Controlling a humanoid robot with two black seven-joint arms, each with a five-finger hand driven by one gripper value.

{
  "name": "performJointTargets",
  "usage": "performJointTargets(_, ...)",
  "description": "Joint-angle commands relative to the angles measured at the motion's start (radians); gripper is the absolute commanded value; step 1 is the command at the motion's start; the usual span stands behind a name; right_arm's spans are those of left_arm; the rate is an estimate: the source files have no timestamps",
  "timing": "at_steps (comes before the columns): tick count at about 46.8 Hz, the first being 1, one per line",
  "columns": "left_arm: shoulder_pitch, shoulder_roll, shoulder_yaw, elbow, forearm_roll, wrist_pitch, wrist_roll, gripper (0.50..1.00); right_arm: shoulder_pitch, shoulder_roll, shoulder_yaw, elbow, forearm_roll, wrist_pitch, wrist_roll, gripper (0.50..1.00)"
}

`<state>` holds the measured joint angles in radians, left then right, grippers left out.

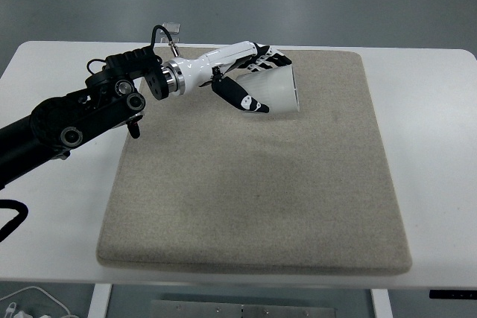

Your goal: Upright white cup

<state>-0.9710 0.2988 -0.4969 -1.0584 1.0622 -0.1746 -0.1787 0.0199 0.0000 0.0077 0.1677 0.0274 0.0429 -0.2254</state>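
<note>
Left robot hand holding white cup over the mat's far edge

Left robot hand [250,80] wrapped round the white cup [276,88], fingers [261,65] over its top side, thumb [242,97] under and in front; the cup is tilted, mouth facing right and a little upward; whether it touches the mat I cannot tell. It sits above the far-middle part of the beige mat [253,184], just inside the mat's far edge. The mat covers most of the white counter [432,124], bare counter showing at the left and right sides. The black left arm [82,113] crosses the mat's far-left corner. A small grey object [171,27], partly hidden by a cable, shows just beyond the counter's far edge; white cables [30,301] at the bottom-left corner, below the counter's near edge.
</note>
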Motion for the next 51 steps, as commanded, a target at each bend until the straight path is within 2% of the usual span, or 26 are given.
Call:
performJointTargets(1, 0.029, 0.002, -0.009, 0.001, -0.063, 0.000, -0.056, 0.500, 0.000, 0.000, 0.000, 0.000, 0.000, 0.000, 0.000, 0.930)
performJointTargets(6, 0.073, 0.003, -0.018, 0.005, -0.113, 0.001, -0.137, 0.500, 0.000, 0.000, -0.002, 0.001, 0.000, 0.000, 0.000, 0.930)
performJointTargets(11, 0.126, 0.005, -0.054, 0.005, -0.122, 0.012, -0.241, 0.500, 0.000, 0.000, 0.000, 0.000, 0.000, 0.000, 0.000, 0.930)
performJointTargets(15, 0.158, 0.003, -0.066, 0.005, -0.120, 0.015, -0.278, 0.500, 0.000, 0.000, 0.000, 0.000, 0.000, 0.000, 0.000, 0.930)
performJointTargets(22, 0.184, -0.001, -0.063, 0.009, -0.117, 0.015, -0.282, 0.500, 0.000, 0.000, 0.000, 0.000, 0.000, 0.000, 0.000, 0.930)
performJointTargets(51, 0.189, 0.022, -0.066, 0.034, -0.120, 0.017, -0.280, 0.500, 0.000, 0.000, 0.000, 0.000, 0.000, 0.000, 0.000, 0.930)
